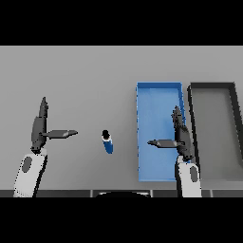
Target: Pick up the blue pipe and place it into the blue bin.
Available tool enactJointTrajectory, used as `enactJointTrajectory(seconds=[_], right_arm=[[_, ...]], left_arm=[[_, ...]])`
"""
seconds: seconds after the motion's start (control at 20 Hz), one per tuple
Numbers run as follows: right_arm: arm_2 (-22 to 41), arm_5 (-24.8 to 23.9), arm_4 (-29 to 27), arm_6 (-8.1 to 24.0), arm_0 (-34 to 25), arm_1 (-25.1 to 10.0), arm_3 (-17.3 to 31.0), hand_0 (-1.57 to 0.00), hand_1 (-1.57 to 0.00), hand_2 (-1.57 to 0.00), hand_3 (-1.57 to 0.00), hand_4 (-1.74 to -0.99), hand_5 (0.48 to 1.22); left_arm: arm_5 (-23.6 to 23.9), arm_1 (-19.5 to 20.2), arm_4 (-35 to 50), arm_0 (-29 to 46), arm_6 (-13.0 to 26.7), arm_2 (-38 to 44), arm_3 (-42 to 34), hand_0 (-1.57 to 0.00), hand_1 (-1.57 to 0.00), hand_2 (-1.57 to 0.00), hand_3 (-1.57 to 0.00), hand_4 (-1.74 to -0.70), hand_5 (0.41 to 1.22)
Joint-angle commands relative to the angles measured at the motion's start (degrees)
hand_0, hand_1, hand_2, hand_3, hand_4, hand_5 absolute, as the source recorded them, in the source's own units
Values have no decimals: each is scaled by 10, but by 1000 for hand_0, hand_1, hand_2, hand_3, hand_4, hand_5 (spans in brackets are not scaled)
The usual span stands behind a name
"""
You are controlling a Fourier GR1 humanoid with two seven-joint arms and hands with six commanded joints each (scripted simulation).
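Blue pipe (107,142) standing upright on the grey bench (85,80), apart from both hands, with a dark cap at the top end. It stands at about 3 o'clock from the left hand (40,127) and 9 o'clock from the right hand (180,135), which hovers over the blue bin (159,87); the left thumb tip appears slightly nearer. Both hands are flat, fingers straight toward 12 o'clock, thumbs pointing inward, holding nothing. A dark bin (213,86) stands just beside the blue one, at its 3 o'clock.
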Motion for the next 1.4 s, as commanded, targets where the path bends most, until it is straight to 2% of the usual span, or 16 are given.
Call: enactJointTrajectory(seconds=[0.0,0.25,0.3,0.35,0.4,0.5,0.7,0.8,0.9,1.1,1.2,1.35], right_arm=[[0,0,-1,-1,1,-1,0,1,1,1,1,-1205,629],[-2,5,-6,-3,9,-6,-9,1,1,1,1,-1205,629],[13,12,38,-53,29,-46,-28,1,1,1,1,-1205,629],[26,16,66,-74,48,-66,-44,1,1,1,1,-1201,628],[31,19,80,-83,62,-80,-59,1,1,1,1,-1197,627],[43,20,95,-81,72,-83,-68,1,1,1,1,-1193,622],[44,26,95,-69,75,-90,-80,1,1,1,1,-1197,621],[47,20,106,-55,62,-91,-74,1,1,1,1,-1181,619],[48,20,103,-65,62,-88,-75,1,1,1,1,-1179,616],[46,26,102,-68,75,-98,-85,1,1,1,1,-1164,617],[46,26,97,-51,69,-94,-87,1,1,1,1,-1182,618],[47,22,99,-55,70,-87,-85,1,1,1,1,-1197,615]], left_arm=[[1,-1,0,1,-3,0,-1,1,1,1,1,-966,593],[4,-6,-7,10,-12,-8,-8,1,1,1,1,-966,593],[-52,30,-13,25,-48,-23,-9,1,1,1,1,-966,593],[-87,60,-16,37,-68,-27,-6,1,1,1,1,-963,592],[-109,72,-17,35,-79,-31,2,1,1,1,1,-960,590],[-136,90,-16,41,-91,-35,0,1,1,1,1,-959,592],[-174,100,0,48,-114,-40,-9,1,1,1,1,-966,594],[-201,118,4,62,-108,-56,-44,1,1,1,1,-989,573],[-227,135,-1,72,-96,-72,-57,1,1,1,1,-1026,549],[-260,122,-14,82,-66,-126,-94,1,1,1,1,-1113,497],[-257,105,-33,76,-46,-153,-105,1,1,1,1,-1132,475],[-254,74,-63,71,-31,-187,-102,1,1,1,1,-1139,450]])
